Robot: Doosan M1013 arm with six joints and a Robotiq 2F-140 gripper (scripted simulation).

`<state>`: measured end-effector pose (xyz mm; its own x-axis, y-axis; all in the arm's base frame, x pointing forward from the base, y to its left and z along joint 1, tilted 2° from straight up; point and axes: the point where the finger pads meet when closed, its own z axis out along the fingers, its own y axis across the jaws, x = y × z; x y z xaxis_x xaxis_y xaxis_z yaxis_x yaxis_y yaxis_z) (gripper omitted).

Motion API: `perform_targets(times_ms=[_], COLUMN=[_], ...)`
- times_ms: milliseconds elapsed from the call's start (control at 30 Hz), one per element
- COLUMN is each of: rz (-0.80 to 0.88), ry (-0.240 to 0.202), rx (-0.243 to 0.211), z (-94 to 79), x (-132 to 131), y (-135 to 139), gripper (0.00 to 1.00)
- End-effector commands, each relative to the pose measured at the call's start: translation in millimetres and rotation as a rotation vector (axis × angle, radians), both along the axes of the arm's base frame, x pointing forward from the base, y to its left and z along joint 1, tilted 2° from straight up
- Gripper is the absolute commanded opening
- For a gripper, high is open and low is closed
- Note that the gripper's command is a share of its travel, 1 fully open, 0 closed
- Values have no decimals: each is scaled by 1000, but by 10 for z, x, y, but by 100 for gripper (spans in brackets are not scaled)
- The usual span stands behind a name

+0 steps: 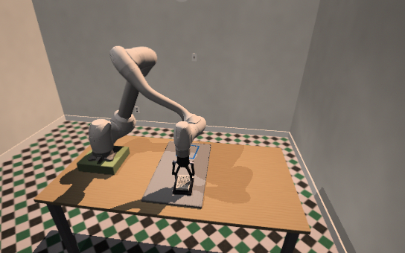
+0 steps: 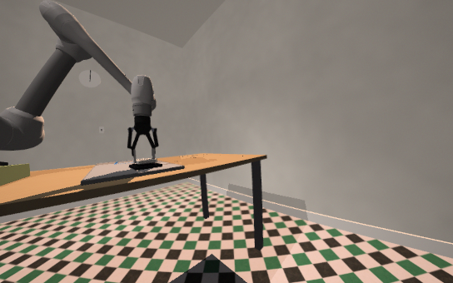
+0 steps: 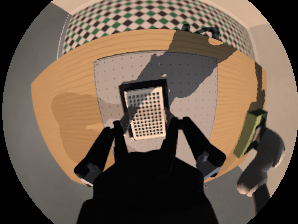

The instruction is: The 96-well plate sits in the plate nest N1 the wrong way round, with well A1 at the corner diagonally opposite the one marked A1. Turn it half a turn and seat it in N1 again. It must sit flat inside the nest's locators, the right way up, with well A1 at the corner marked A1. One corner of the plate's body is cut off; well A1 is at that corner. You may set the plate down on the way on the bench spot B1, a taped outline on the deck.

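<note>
Plate: my end effector is clamped on the 96-well plate, one finger on each long side; the wrist view shows a pale rectangle with a fine grid of wells.
Plate corner: I cannot make out the cut-off corner in any view; too small and partly behind my fingers.
Plate position: directly over the black plate nest N1; in the exterior view the plate sits just above the nest, and I cannot tell whether they touch.
Plate attitude: wells face up, level as far as I can see.
Deck: grey mat running front to back across the bench; the nest lies near its front end.
Bench spot B1: blue taped outline at the mat's far end, partly hidden behind my wrist.
Room to the right: bare wood between the mat's edge and the bench's right edge.
Room to the left: my green base block stands well apart from the mat.
Front edge: the nest is near the mat's front edge, which lies close to the bench's front edge.
</note>
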<state>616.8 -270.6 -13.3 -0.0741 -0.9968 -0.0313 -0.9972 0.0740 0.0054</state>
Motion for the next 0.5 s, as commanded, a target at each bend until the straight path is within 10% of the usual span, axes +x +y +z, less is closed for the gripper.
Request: perform_targets(times_ms=[0,467], rz=[0,0], ry=[0,0], rx=[0,0], z=[-3,-23], x=[0,0], y=[0,1], gripper=[0,0])
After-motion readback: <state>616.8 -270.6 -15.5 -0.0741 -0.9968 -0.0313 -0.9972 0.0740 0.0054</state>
